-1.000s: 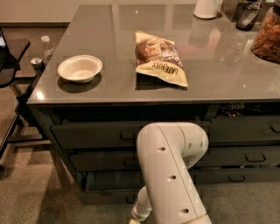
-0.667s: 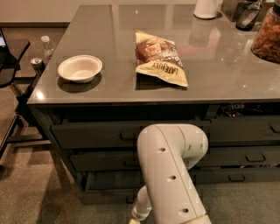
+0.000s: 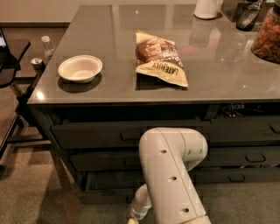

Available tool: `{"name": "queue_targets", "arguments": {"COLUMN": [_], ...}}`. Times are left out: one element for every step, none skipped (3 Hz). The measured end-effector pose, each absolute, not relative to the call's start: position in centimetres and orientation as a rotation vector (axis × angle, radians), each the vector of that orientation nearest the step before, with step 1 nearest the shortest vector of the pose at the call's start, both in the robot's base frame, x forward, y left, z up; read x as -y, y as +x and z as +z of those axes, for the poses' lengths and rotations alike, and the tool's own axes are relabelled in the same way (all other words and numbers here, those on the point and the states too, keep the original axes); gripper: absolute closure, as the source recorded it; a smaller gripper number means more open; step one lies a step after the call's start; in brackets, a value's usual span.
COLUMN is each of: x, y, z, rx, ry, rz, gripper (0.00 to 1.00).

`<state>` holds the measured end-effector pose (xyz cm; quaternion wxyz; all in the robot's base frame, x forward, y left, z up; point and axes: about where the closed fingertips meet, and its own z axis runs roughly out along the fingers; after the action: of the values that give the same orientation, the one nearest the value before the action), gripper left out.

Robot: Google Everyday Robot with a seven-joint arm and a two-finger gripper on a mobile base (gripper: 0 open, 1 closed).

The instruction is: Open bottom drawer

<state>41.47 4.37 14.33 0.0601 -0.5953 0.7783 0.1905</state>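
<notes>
The bottom drawer point(image 3: 111, 180) is the lowest, slimmest dark grey front in the left stack under the counter. It looks pulled out a little from the two taller drawers above it. Its centre handle is hidden behind my arm. My white arm point(image 3: 173, 175) fills the lower middle of the view and reaches down in front of the drawers. The gripper point(image 3: 132, 218) is at the very bottom edge, low in front of the bottom drawer and mostly cut off by the frame.
On the grey counter point(image 3: 218, 83) lie a white bowl point(image 3: 80, 68) and a chip bag point(image 3: 159, 58). A jar point(image 3: 267, 37) and a white jug point(image 3: 206, 8) stand at the back right. A right-hand drawer stack point(image 3: 245, 153) adjoins. A small table and bottle point(image 3: 46, 44) stand on the left.
</notes>
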Motion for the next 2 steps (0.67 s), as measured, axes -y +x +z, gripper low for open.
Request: {"name": "queue_targets", "arguments": {"x": [-4.4, -4.1], "y": [40.9, 39.7], "z": [14.0, 13.9], "rx": [-2.366, -2.4], "ry": [-1.821, -1.837], "rz": [0.592, 0.62], "gripper": [0.0, 0.0]}}
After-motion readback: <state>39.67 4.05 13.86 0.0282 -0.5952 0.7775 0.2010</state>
